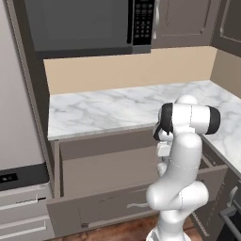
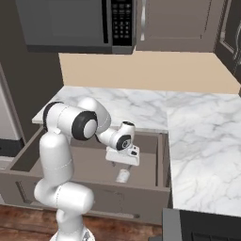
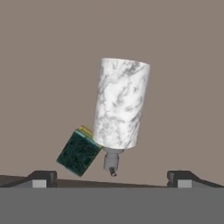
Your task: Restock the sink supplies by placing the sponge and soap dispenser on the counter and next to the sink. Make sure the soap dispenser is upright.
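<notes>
The soap dispenser [image 3: 119, 103], a marbled white bottle, lies on its side on the floor of an open drawer [image 2: 89, 160], with its pump head pointing at the hand. The sponge [image 3: 79, 152], dark green over a yellow edge, rests against the bottle's neck on the left in the hand view. My gripper [image 3: 111, 177] hovers above both with its fingers wide apart and nothing between them. In the right base view the gripper [image 2: 122, 164] hangs just over the dispenser [image 2: 123, 176]. The white marble counter [image 1: 108, 110] runs behind the drawer. The sink is out of view.
The drawer's front wall [image 1: 113, 204] juts out toward the base. A microwave [image 1: 89, 26] and upper cabinets hang over the counter. A stove [image 1: 19, 188] stands to the right. The counter turns a corner on the right [image 2: 202, 141].
</notes>
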